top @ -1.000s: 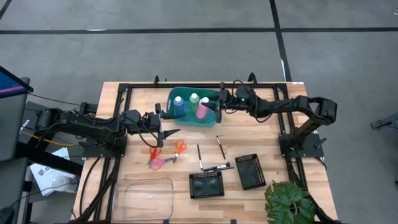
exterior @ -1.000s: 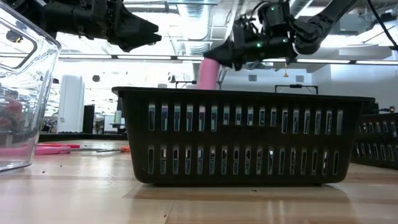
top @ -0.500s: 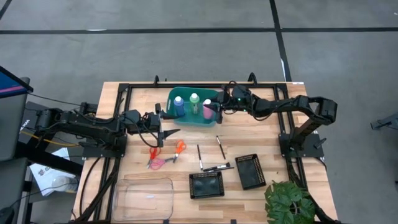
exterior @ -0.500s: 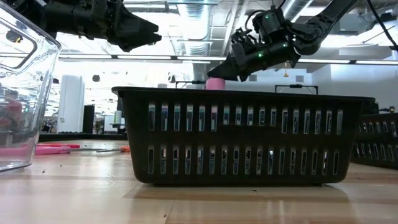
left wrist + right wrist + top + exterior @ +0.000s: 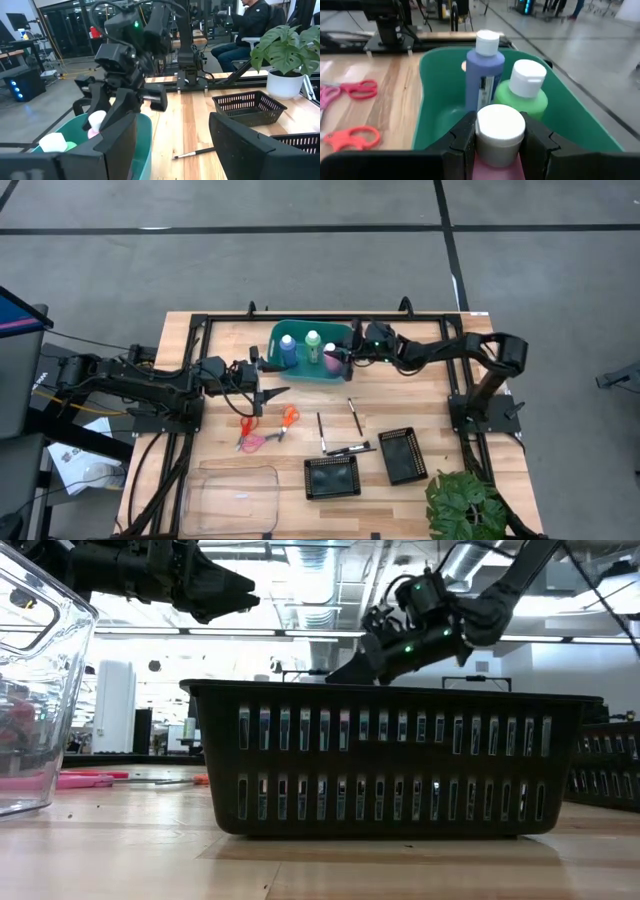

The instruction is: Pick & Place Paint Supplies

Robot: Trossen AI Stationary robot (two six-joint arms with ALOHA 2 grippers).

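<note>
Right gripper [image 5: 496, 150] clamps pink bottle [image 5: 499, 132] inside basket [image 5: 430, 90] rim.

The light wooden desk [image 5: 420, 385] holds a teal plastic basket [image 5: 275, 340], right under the right arm's jaws. Below the left arm's jaws lie small scissors with red, pink and orange handles [image 5: 266, 428]. Further from both jaws lie thin dark brushes [image 5: 354, 416], two black mesh trays [image 5: 402, 455], a clear plastic tub [image 5: 230, 496] and a green potted plant [image 5: 462, 505].
</note>
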